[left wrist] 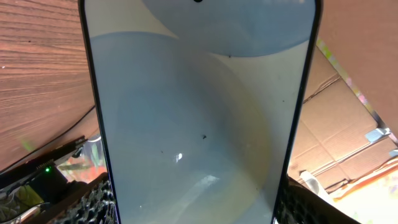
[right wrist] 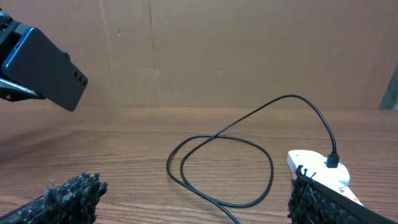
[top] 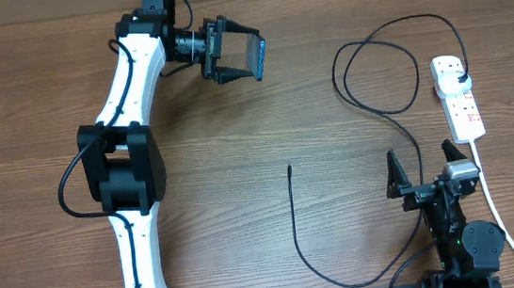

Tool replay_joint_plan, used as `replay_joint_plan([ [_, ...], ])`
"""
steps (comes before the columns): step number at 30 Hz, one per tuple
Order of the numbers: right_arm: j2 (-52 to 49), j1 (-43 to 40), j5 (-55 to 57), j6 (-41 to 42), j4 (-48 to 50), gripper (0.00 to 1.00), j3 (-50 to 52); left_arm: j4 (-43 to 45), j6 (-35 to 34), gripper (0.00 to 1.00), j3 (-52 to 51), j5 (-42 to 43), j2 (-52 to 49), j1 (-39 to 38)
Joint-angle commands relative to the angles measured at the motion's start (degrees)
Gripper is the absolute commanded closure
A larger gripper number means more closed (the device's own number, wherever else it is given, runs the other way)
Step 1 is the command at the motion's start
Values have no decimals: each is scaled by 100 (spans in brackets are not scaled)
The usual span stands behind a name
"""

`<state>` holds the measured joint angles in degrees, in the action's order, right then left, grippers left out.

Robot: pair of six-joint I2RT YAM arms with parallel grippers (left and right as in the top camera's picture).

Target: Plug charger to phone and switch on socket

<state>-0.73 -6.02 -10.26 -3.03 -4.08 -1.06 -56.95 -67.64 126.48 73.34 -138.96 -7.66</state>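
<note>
The right gripper (top: pixel 423 162) stands near the near right corner of the table (top: pixel 245 211), its jaws wide apart and holding nothing. The charger (top: pixel 295 225) lies on the wood. Its free tip (top: pixel 289 168) rests about the middle of the table and touches nothing. The cable runs toward the near edge, bends right, passes below the right gripper and makes loops farther away. Its plug (top: pixel 460 77) sits in the far outlet of the socket (top: pixel 462 110), which lies along the right edge. The socket carries red marks, too small to read. Only the overhead view shows the tip; the right wrist view shows the plug standing in the socket from the side. Near the far edge, left of centre, the left gripper (top: pixel 241 53) grips the phone (top: pixel 256 57) above the table, turned edge-up. The left wrist view shows its pale blue screen, with no writing that I can read. The right wrist view shows its dark back with camera lenses.
</note>
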Motion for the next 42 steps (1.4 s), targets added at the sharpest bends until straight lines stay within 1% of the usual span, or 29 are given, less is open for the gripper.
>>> replay_joint_plan([
  [1,57,-35,-9,-26,26,0,61,26,-79,96,197,323,26,26],
  [35,57,-35,-9,-28,26,0,61,24,-68,96,195,323,26,63],
  [42,57,-35,-9,-28,26,0,61,24,-52,96,195,433,26,63],
])
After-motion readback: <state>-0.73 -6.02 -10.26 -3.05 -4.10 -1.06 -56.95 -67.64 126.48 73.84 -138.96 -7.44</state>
